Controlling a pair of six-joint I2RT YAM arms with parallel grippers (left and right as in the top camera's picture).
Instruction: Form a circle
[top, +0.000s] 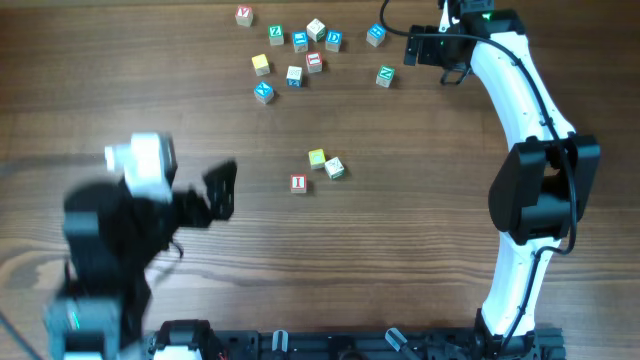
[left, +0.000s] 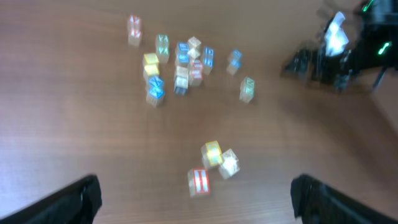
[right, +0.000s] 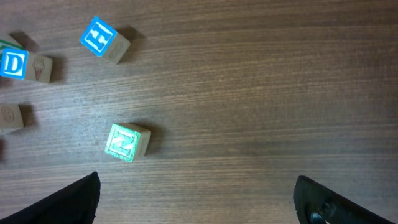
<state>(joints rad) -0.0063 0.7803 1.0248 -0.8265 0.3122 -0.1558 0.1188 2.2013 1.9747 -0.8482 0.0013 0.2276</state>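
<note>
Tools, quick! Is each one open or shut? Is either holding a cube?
left tool: open, holding nothing.
right tool: open, holding nothing.

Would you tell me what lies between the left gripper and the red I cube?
Nothing: the overhead view shows bare table between left gripper and red I cube.

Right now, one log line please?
three cubes: clustered, not ringed | green N cube: apart | left end effector: open | right end effector: open
</note>
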